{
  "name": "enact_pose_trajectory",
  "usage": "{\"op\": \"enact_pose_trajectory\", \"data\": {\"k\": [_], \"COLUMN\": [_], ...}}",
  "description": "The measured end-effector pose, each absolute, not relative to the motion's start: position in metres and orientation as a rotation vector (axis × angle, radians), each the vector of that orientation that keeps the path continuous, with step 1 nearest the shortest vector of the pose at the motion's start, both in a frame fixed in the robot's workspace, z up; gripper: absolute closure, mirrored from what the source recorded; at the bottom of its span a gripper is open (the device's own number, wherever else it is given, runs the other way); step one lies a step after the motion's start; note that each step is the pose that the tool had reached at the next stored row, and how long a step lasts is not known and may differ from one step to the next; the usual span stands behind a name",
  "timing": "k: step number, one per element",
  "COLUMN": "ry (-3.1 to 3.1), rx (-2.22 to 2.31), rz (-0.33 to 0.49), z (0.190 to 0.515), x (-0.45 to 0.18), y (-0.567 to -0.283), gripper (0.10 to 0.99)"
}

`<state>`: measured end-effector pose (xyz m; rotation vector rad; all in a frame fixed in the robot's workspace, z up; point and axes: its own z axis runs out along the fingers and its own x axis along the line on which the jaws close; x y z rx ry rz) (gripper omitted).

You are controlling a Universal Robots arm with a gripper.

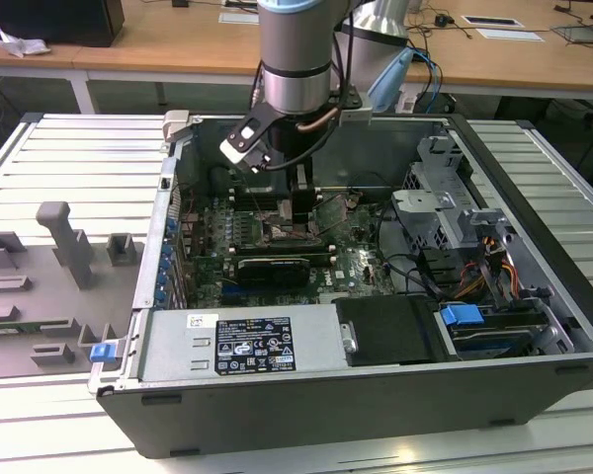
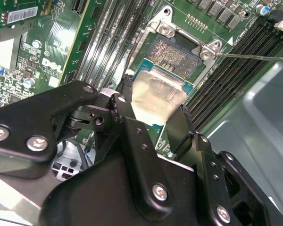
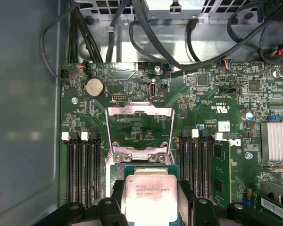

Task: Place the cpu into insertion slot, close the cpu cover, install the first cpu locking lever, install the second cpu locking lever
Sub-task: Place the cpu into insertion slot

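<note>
The fingers (image 2: 179,127) clamp the chip (image 2: 158,101) by its edges, the socket (image 2: 174,59) just beyond their tips; keep it level and square.

The flat square pale silver cpu (image 3: 147,194) has a dull, smeared metal top; the thin square silver cpu cover (image 3: 139,111) is shiny bare metal.
</note>
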<state>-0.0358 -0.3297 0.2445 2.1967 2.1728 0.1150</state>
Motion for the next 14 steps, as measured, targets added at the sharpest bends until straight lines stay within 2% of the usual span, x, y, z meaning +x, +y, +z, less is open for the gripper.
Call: {"op": "enact_pose_trajectory", "data": {"k": [14], "ry": [2.173], "rx": [2.197], "rz": [0.116], "z": [0.220], "x": [-0.043], "y": [-0.325], "gripper": [0.557]}}
